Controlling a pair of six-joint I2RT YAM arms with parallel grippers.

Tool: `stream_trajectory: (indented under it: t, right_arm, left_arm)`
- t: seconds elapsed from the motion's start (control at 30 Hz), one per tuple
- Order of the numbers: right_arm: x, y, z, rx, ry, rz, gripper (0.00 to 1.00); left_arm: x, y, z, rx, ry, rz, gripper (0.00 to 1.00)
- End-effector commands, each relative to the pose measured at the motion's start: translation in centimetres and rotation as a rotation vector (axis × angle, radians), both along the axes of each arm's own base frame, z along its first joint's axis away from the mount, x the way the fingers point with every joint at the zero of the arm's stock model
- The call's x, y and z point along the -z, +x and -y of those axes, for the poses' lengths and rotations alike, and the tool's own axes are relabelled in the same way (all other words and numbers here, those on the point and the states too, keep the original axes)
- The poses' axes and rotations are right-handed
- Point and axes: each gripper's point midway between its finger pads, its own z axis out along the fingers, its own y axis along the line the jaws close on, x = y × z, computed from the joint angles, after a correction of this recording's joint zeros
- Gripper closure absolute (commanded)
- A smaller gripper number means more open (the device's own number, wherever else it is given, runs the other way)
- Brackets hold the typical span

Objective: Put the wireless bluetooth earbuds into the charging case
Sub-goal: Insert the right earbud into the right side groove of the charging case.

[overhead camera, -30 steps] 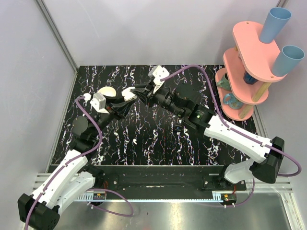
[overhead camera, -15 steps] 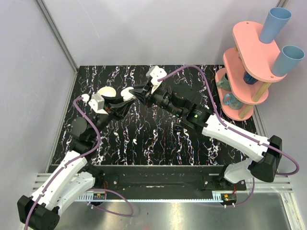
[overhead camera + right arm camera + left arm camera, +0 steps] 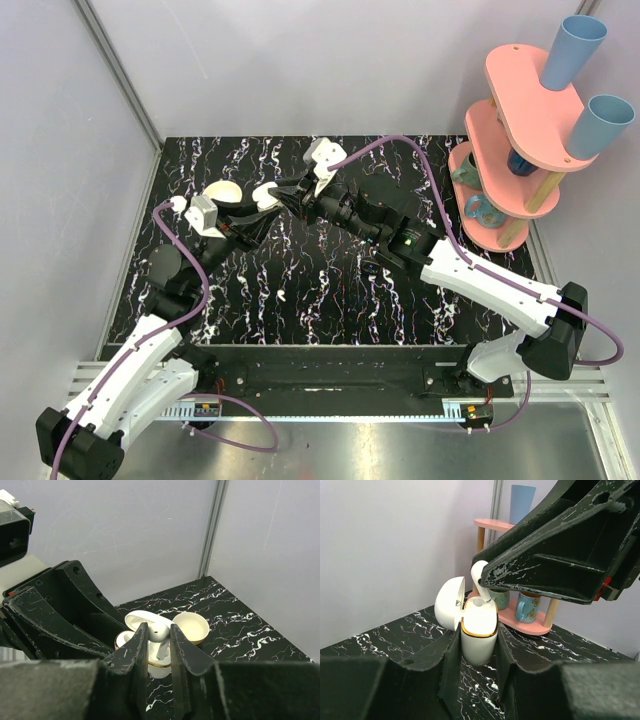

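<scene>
earbud in right tool, above case

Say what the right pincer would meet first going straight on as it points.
Probably the open charging case in the left pincer: the earbud the right pincer holds would reach its raised lid first. The gap is hard to judge.

The black marble-patterned counter, veined with white, carries a pink tiered stand with pale wooden posts at its far right corner, the lowest shelf sitting low on the surface. Well to the left of the stand, nearer the front edge, lies a small white glossy piece, earbud-like but too small to tell surely.
</scene>
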Motion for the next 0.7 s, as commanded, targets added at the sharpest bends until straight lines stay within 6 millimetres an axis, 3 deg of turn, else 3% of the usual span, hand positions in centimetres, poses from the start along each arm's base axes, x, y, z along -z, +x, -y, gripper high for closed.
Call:
stream_trajectory:
  t: [0.0, 0.67]
  right_arm:
    - [-1.6, -0.7, -0.3, -0.022, 0.027, 0.033, 0.78]
    - [-0.4, -0.7, 0.0, -0.016, -0.011, 0.053, 0.78]
  left_arm:
    - [-4.4, -1.0, -0.8, -0.015, -0.084, 0.122, 1.00]
    - [-5.5, -1.7, -1.3, -0.013, -0.147, 0.138, 1.00]
